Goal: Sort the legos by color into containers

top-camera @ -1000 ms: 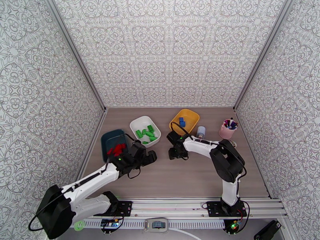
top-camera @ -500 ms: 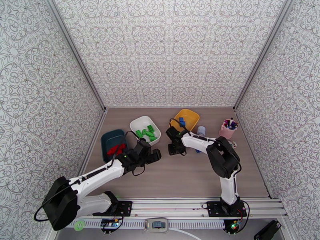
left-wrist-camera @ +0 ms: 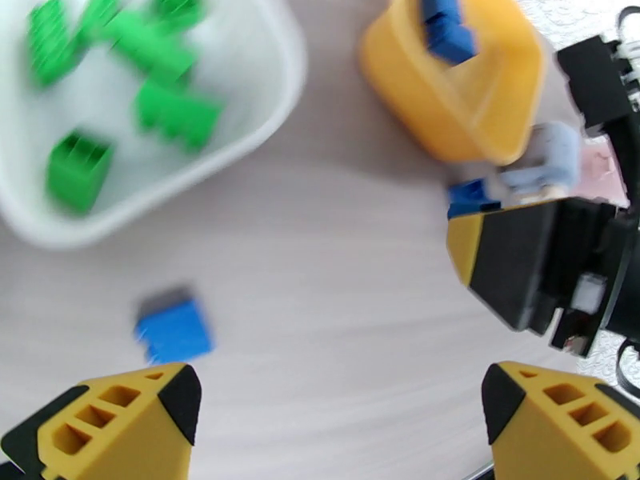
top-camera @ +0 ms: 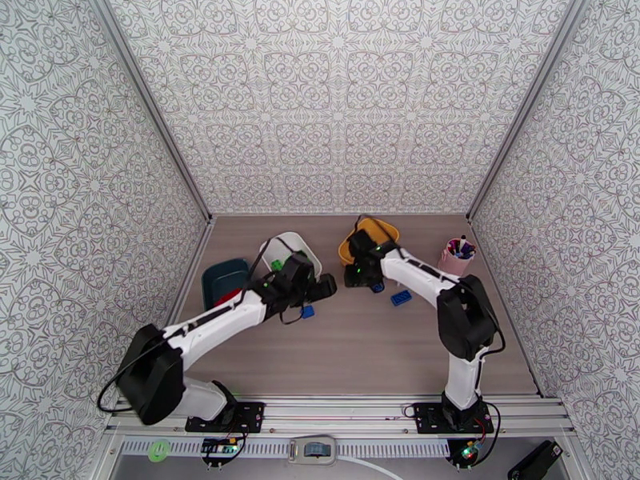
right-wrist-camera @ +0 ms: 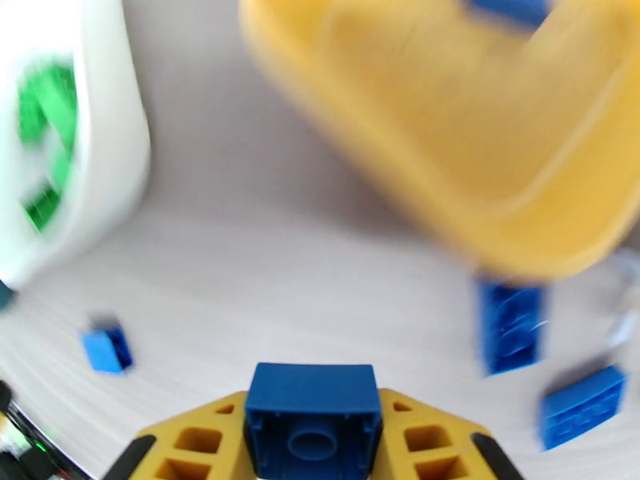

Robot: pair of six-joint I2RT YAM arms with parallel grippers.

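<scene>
My right gripper (top-camera: 358, 277) hovers just in front of the yellow tray (top-camera: 382, 229), shut on a blue brick (right-wrist-camera: 312, 416). That tray (right-wrist-camera: 488, 170) holds two more blue bricks (right-wrist-camera: 506, 5). Two blue bricks (top-camera: 377, 287) (top-camera: 401, 297) lie on the table before it. My left gripper (top-camera: 324, 290) stands open above the table, near the white tray (left-wrist-camera: 272, 114) of green bricks (left-wrist-camera: 178, 115). A loose blue brick (left-wrist-camera: 174, 328) lies near its left fingertip (left-wrist-camera: 120, 414). The teal tray (top-camera: 221, 275) holds red bricks (top-camera: 230, 297).
A pink cup of pens (top-camera: 455, 258) stands at the right, by the wall. A small pale bottle (left-wrist-camera: 546, 158) lies beside the yellow tray, close to my right gripper. Open table stretches toward the near edge.
The left arm swung right and forward over the table beside the white tray. The right gripper moved back toward the yellow tray. Three blue bricks on the table have come into view.
</scene>
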